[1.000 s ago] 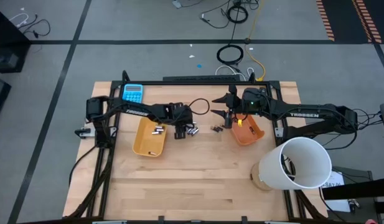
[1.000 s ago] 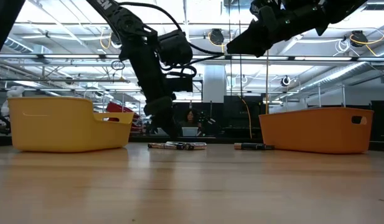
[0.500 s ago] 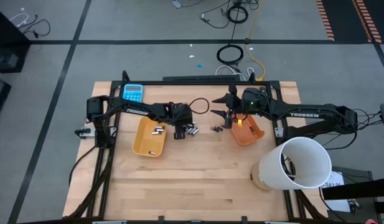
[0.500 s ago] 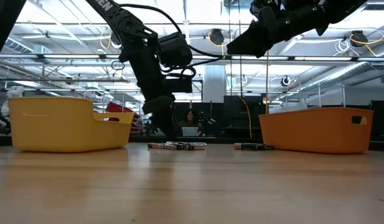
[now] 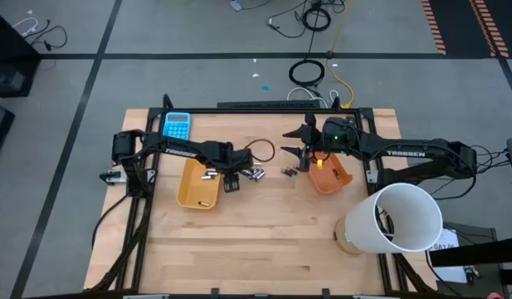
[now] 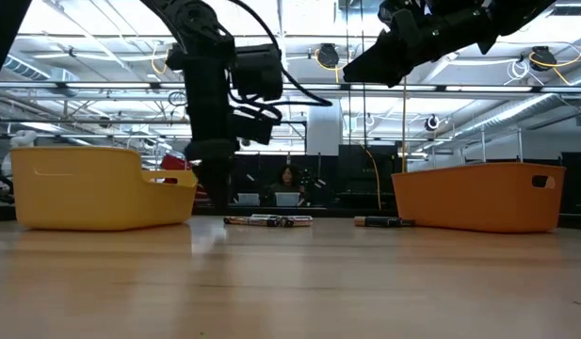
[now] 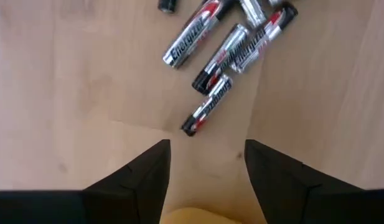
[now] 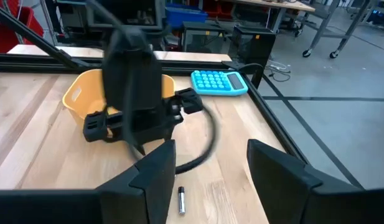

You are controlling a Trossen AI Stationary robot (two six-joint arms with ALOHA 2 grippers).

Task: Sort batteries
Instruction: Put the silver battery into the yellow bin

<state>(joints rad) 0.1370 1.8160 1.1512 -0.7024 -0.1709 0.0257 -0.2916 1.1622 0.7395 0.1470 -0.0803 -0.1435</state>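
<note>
Presently we find the left gripper (image 7: 207, 168) standing open and empty, between the yellow tray (image 5: 197, 184) and the silvery batteries (image 7: 226, 53) (a loose cluster just to its right). Their long axes lie slantwise to the fingers' gap, the closest one tip-on. We judge this arm far nearer than the right gripper (image 5: 304, 158), likewise open and empty, by the orange tray (image 5: 332, 176).

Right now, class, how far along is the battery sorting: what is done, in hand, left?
Done: a few silvery batteries lie in the yellow tray. In hand: nothing; the left gripper is open and empty beside that tray. Left: the silvery pile and dark batteries on the table, near the orange tray.
</note>
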